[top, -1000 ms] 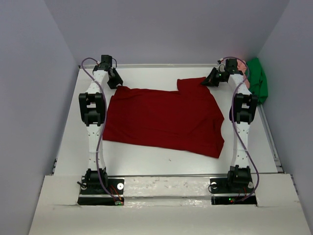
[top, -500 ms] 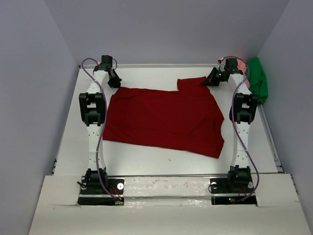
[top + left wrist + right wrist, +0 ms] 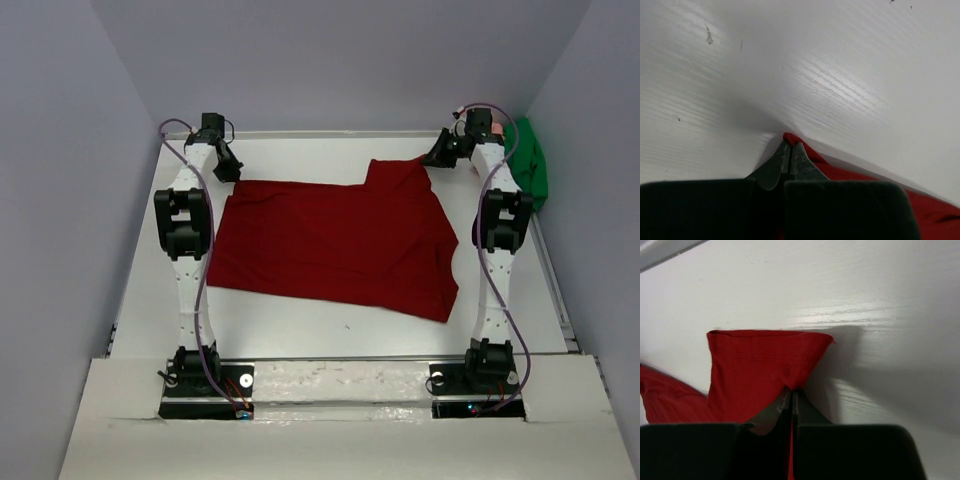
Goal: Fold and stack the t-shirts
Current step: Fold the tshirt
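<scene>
The dark red t-shirt [image 3: 335, 245] lies spread flat across the middle of the white table. My left gripper [image 3: 232, 172] is shut on the shirt's far left corner; the left wrist view shows red cloth [image 3: 812, 157] pinched between the closed fingertips [image 3: 791, 146]. My right gripper [image 3: 435, 157] is shut on the far right corner, where a red flap [image 3: 760, 365] stands up past the closed fingertips [image 3: 791, 391]. The bright green t-shirt [image 3: 528, 165] lies bunched at the far right edge. A sliver of the pale pink t-shirt [image 3: 504, 170] shows beside it, mostly hidden by my right arm.
Grey walls close in the table on the left, back and right. A raised rim [image 3: 330, 133] runs along the table's far edge. Both arm bases [image 3: 205, 385] stand on the near ledge.
The left gripper has closed on the red shirt's far left corner, and the right gripper has moved a little to the right with the far right corner in it.
</scene>
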`<state>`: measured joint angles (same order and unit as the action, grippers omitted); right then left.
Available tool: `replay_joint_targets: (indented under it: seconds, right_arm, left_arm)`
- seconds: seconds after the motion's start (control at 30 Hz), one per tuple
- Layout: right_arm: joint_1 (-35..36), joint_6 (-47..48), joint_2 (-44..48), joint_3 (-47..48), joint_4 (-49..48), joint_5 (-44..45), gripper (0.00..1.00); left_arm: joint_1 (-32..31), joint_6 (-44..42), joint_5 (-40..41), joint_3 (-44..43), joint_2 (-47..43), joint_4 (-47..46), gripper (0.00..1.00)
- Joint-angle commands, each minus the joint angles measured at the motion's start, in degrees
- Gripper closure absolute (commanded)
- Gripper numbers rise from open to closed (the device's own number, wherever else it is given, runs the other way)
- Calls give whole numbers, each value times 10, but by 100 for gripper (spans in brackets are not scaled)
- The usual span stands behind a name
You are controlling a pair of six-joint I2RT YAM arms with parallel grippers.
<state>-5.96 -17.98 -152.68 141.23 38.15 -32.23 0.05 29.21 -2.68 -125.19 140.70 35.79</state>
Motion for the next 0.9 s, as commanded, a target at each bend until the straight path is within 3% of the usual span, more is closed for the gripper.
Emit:
replay_joint_targets:
  seconds: [0.0,0.87]
  right_arm:
    - [-7,16,73,33,-2,5,100]
    - [-42,-19,85,92,24,-31,100]
  left_arm:
    - [13,0,14,17,-76,2,100]
    - [44,14,42,72,-131,5,100]
